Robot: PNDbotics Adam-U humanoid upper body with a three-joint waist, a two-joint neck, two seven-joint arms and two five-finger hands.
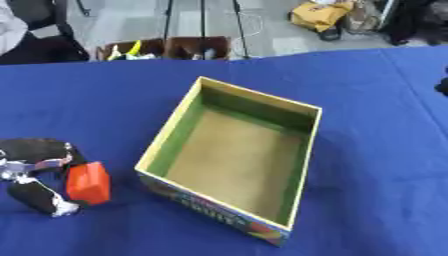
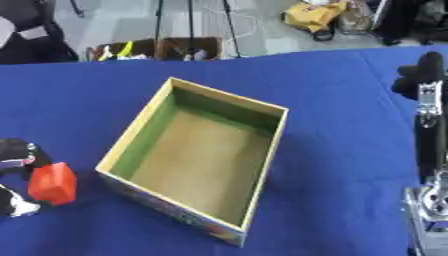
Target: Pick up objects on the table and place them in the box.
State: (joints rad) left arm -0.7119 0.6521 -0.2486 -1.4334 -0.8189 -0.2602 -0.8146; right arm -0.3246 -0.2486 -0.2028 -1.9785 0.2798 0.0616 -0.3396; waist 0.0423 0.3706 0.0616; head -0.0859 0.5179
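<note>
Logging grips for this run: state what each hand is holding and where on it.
The left hand pinches the red block by its left side, thumb and fingers curled around it. The right hand holds nothing visible.

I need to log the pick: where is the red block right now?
The red block is at the lower left of both views, pinched in the left hand just left of the open box, over the blue table.

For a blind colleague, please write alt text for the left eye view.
The robot's left hand holds an orange block between its fingers, left of an open, empty cardboard box on a blue table.
</note>
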